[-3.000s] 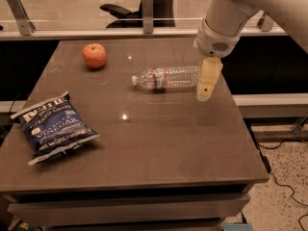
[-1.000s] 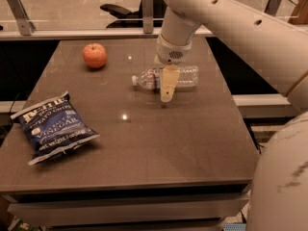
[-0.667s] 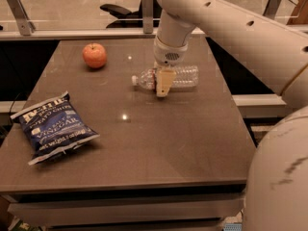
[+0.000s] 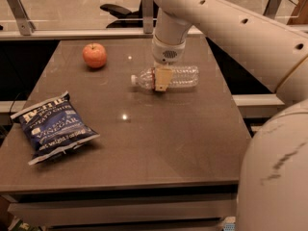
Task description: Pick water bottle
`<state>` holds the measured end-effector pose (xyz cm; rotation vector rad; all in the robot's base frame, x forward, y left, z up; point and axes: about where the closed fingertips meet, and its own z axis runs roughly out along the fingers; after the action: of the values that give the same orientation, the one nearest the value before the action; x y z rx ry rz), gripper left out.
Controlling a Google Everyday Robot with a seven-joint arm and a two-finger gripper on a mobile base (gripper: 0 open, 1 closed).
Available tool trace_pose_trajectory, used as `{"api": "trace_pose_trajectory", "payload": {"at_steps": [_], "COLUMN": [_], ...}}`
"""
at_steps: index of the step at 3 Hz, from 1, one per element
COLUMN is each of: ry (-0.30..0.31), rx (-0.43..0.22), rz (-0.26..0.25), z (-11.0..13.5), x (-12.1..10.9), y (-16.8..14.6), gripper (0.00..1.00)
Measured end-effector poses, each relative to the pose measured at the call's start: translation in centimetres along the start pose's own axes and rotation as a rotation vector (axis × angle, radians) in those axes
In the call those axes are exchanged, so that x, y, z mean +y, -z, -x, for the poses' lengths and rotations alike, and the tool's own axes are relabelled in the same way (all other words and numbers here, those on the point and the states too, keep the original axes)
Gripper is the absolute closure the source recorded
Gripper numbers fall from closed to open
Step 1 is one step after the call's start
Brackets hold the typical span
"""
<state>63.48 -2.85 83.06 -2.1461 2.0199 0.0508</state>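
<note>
The water bottle (image 4: 180, 76) is a clear ribbed plastic bottle lying on its side on the brown table (image 4: 159, 138), toward the back middle, with its white cap pointing left. My gripper (image 4: 162, 79) hangs down from the white arm (image 4: 202, 8) and sits right at the bottle, over its middle. Its tan tip covers the bottle's label area. The bottle rests on the table.
A red apple (image 4: 94, 55) stands at the back left of the table. A blue chip bag (image 4: 54, 127) lies at the front left. A metal railing (image 4: 72, 32) runs behind the table. My own white body (image 4: 274, 177) fills the right front.
My gripper has moved left along the bottle from its base end and come down onto it at its middle. The bottle, apple and chip bag have not moved.
</note>
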Motion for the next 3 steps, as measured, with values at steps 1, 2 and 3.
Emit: {"api": "trace_pose_trajectory", "payload": {"at_steps": [1, 2, 3], "ry": [-0.001, 0.005, 0.022], "rx": [0.009, 0.011, 0.005], "rz": [-0.023, -0.062, -0.104], "z": [0.0, 0.1, 0.3], "x": [-0.7, -1.4, -2.1], "y": [1.0, 2.6, 4.8], "gripper": [1.0, 1.0, 1.0]}}
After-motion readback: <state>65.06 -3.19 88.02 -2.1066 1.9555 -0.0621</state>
